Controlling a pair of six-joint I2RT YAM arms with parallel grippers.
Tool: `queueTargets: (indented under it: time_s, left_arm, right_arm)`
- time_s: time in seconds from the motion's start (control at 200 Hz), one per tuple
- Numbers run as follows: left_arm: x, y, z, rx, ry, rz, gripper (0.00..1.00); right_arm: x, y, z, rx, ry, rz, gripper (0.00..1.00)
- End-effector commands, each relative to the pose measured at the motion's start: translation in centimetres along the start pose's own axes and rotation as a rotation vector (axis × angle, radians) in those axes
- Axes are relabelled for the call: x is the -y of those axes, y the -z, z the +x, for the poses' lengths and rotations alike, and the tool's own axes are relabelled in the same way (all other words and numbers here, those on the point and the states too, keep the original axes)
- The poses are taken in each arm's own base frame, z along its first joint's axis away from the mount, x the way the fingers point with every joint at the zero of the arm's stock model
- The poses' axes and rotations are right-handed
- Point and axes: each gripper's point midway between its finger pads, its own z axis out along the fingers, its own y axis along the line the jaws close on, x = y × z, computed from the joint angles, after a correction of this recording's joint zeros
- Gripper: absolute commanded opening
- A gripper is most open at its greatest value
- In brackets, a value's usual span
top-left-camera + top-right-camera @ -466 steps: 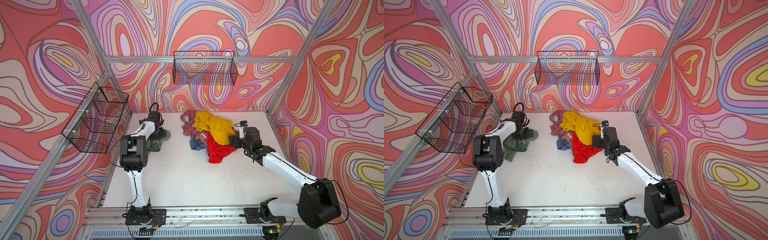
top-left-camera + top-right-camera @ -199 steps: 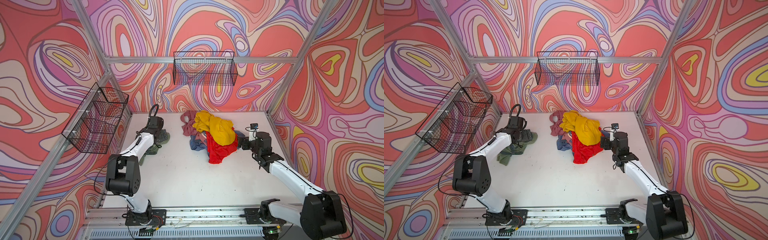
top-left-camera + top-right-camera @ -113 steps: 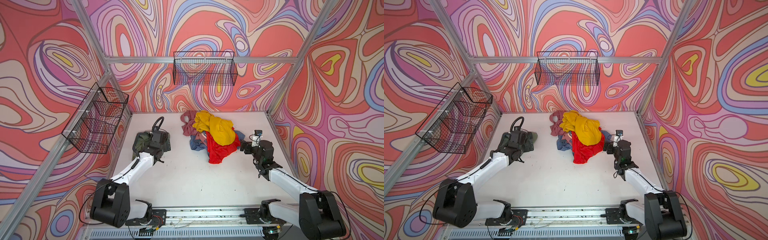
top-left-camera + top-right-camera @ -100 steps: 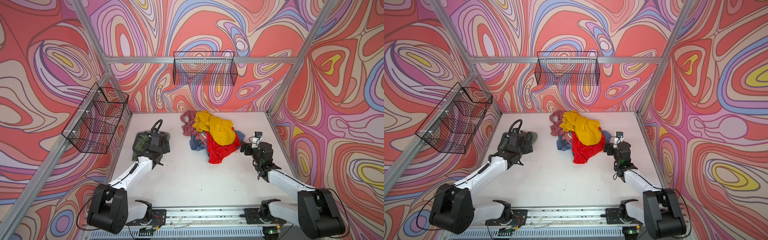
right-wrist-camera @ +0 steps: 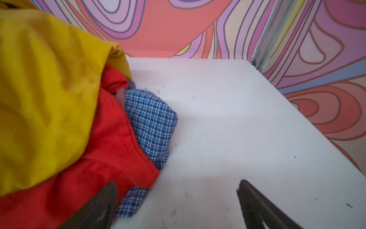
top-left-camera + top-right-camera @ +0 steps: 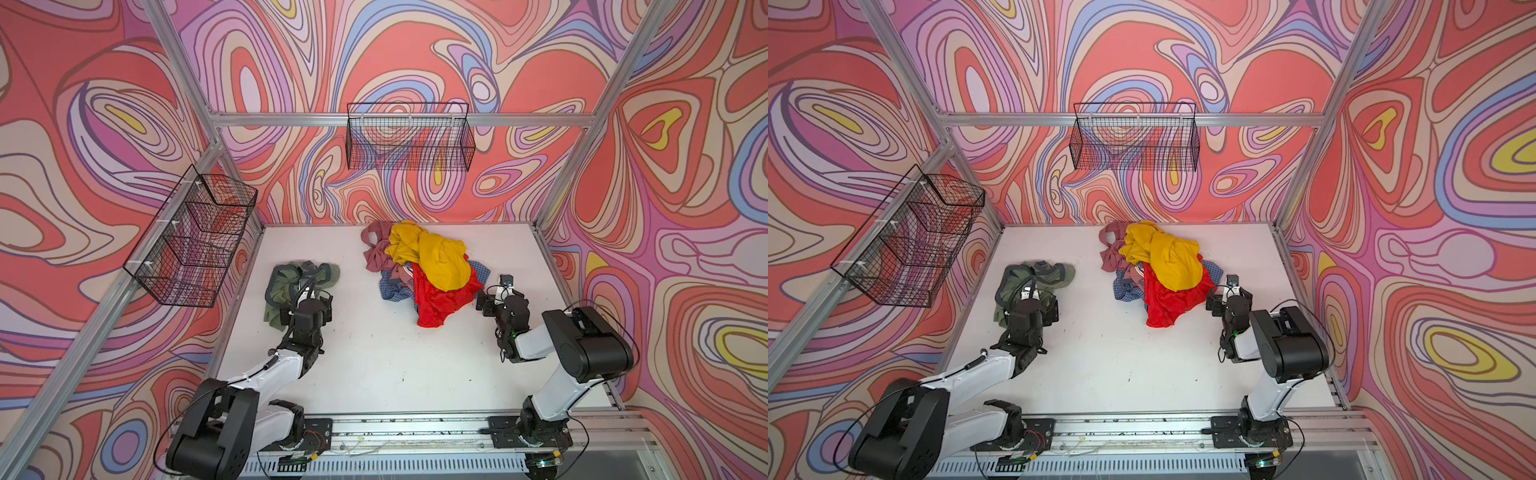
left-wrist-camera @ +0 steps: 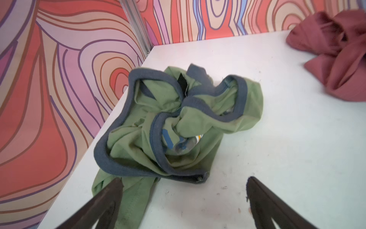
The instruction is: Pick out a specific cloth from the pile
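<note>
The cloth (image 6: pixel 286 286), olive-green with grey-blue trim, lies crumpled on the white table by the left wall, apart from the pile (image 6: pixel 430 259); it also shows in the other top view (image 6: pixel 1021 286). My left gripper (image 6: pixel 308 300) is open just in front of it. In the left wrist view the cloth (image 7: pixel 178 123) fills the middle, one finger (image 7: pixel 111 196) overlaps its near flap, and nothing sits inside the left gripper (image 7: pixel 183 180). The pile (image 5: pixel 49 99) stacks yellow over red over blue checked. My right gripper (image 6: pixel 484 305) stands open at its right edge, also empty in the right wrist view (image 5: pixel 177 184).
A black wire basket (image 6: pixel 409 137) hangs on the back wall and another wire basket (image 6: pixel 195 237) on the left wall. Patterned walls enclose the white table (image 6: pixel 395 353) on three sides. The arms' mounting rail (image 6: pixel 395 428) runs along the front edge.
Both arms have drawn back toward the front rail. The left gripper has come off the green cloth, which stays by the left wall. The right gripper has backed away from the pile.
</note>
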Motion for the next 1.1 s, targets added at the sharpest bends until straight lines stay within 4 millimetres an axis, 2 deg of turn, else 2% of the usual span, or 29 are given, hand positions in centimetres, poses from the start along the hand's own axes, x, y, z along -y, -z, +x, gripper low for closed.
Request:
queueTargets:
  time_s: [0.0,0.035,0.055,0.09,0.105,0.17,0.235,0.28,0.311,0.351,0.476,0.631,0.741,0.826,1.097]
  left_arm:
    - [-1.6,-1.1,-3.8,0.147,0.012,-0.115,1.00]
    - [-0.4,-1.6,-3.3,0.089,-0.005,-0.027,0.99]
    - [0.3,-1.8,-3.4,0.097,0.013,0.051,0.93]
    - [0.3,-1.9,-3.7,0.138,0.087,0.112,0.92]
    - [0.3,-2.1,-3.2,0.138,0.109,0.138,0.92]
    - [-1.5,-3.2,-1.1,0.131,0.232,0.119,0.92]
    - [-1.1,-2.6,-1.5,0.225,0.226,0.165,0.99]
    - [-0.8,-2.3,-1.2,0.180,0.223,0.185,1.00]
    - [-1.1,-2.7,-0.7,0.138,0.224,0.161,1.00]
    - [-1.6,-3.7,-1.1,0.130,0.237,0.116,1.00]
    - [2.6,-4.9,-1.2,0.012,0.106,0.320,1.00]
    - [2.0,-4.0,-1.3,0.091,0.134,0.298,1.00]
    - [1.8,-5.0,-1.2,0.033,0.128,0.273,1.00]
    - [2.5,-4.7,-1.4,0.050,0.113,0.312,1.00]
    - [2.6,-4.9,-1.4,0.042,0.114,0.313,1.00]
  right_arm:
    - [0.5,-1.3,-2.6,0.046,-0.019,0.008,0.98]
    - [0.5,-1.6,-2.6,0.034,-0.030,-0.008,0.98]
    - [0.6,-1.8,-2.5,0.032,-0.033,-0.008,0.98]
    - [0.7,-1.9,-2.5,0.020,-0.039,-0.006,0.98]
    - [0.8,-1.9,-2.5,0.019,-0.041,-0.007,0.98]
    - [0.9,-2.0,-2.4,0.014,-0.045,-0.007,0.98]
    - [0.9,-2.0,-2.4,0.016,-0.045,-0.008,0.99]
    - [0.8,-2.0,-2.5,0.017,-0.046,-0.009,0.99]
    - [0.9,-2.0,-2.4,0.017,-0.046,-0.008,0.99]
    - [0.9,-2.0,-2.4,0.017,-0.046,-0.009,0.98]
    - [0.9,-2.0,-2.5,0.018,-0.045,-0.007,0.99]
    - [0.9,-2.0,-2.5,0.018,-0.046,-0.008,0.98]
    - [0.9,-2.0,-2.5,0.018,-0.046,-0.008,0.98]
    - [0.8,-2.0,-2.5,0.018,-0.046,-0.009,0.98]
    - [0.9,-2.0,-2.5,0.018,-0.046,-0.008,0.98]
